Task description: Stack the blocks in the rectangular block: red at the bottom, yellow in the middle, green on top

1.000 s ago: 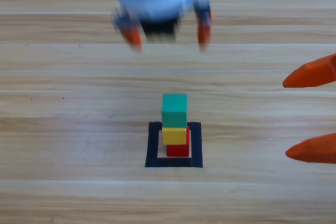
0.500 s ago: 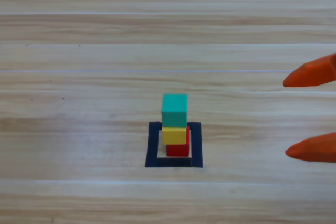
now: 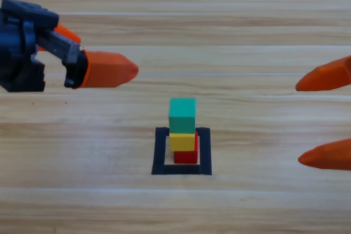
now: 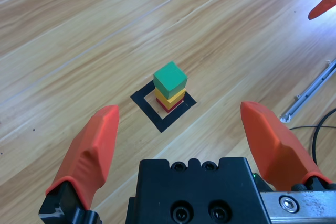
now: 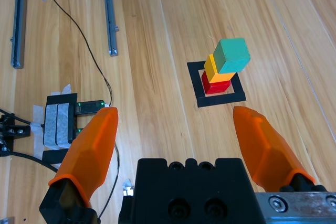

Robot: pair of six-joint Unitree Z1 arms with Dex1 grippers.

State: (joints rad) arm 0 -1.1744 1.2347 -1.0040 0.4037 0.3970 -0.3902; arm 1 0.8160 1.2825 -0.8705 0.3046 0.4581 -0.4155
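Observation:
The green cube [image 3: 182, 114] tops the yellow cube [image 3: 182, 142], which sits on the red cube [image 3: 186, 156], all inside the black tape rectangle [image 3: 160, 152]. The stack stands free, with nothing touching it. My left gripper [image 3: 107, 53] is at the left edge, up and to the left of the stack, open and empty. In the left wrist view the green cube [image 4: 170, 77] and the tape rectangle [image 4: 157, 121] lie well ahead of the left gripper [image 4: 179, 109]. My right gripper [image 3: 298, 124] waits open at the right edge. Its wrist view shows the stack [image 5: 232, 55] far beyond the right gripper [image 5: 176, 111].
The right wrist view shows aluminium rails [image 5: 109, 14], a thin black cable [image 5: 89, 51] and a taped-down device [image 5: 58, 124] on the wood away from the stack. Another rail [image 4: 310, 95] lies at the right in the left wrist view.
The left arm went from the top centre out of the picture and now shows at the left edge. The right gripper and the stack have not moved.

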